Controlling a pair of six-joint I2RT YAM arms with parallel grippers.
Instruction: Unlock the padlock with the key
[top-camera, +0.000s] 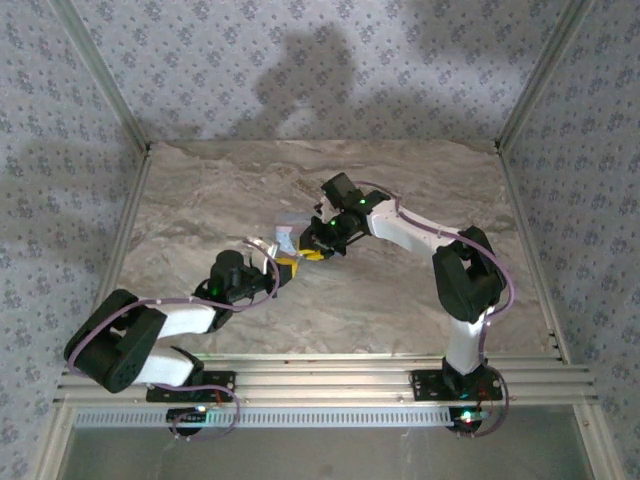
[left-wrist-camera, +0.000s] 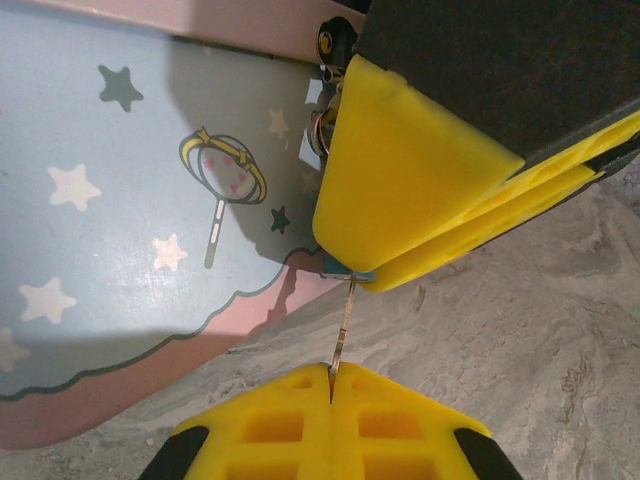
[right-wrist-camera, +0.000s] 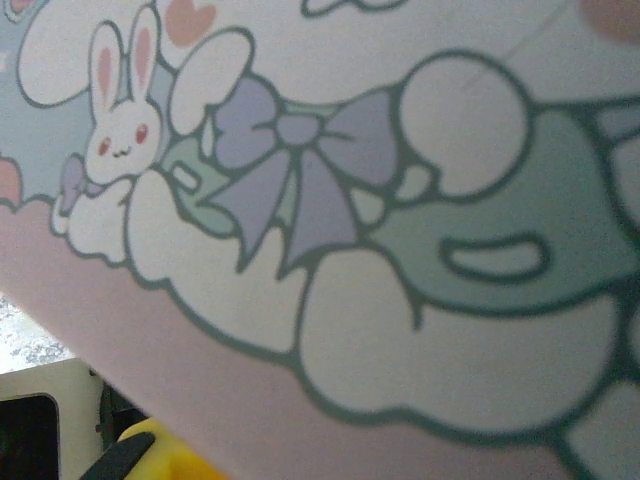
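In the left wrist view my left gripper (left-wrist-camera: 330, 370) is shut on the thin metal key (left-wrist-camera: 343, 322), whose blade points up and away. The key's tip meets the tiny teal padlock (left-wrist-camera: 347, 270), of which just a corner peeks out. My right gripper's yellow fingers (left-wrist-camera: 400, 190) are closed around the padlock from above. From the top view, the left gripper (top-camera: 287, 267) and right gripper (top-camera: 316, 252) meet tip to tip beside the tin.
The pale blue and pink cartoon tin (left-wrist-camera: 120, 200) lies just left of the padlock, with small metal latch parts (left-wrist-camera: 322, 128) at its edge. Its bunny picture (right-wrist-camera: 115, 130) sits close under the right wrist camera. Marble tabletop (top-camera: 400, 300) extends around.
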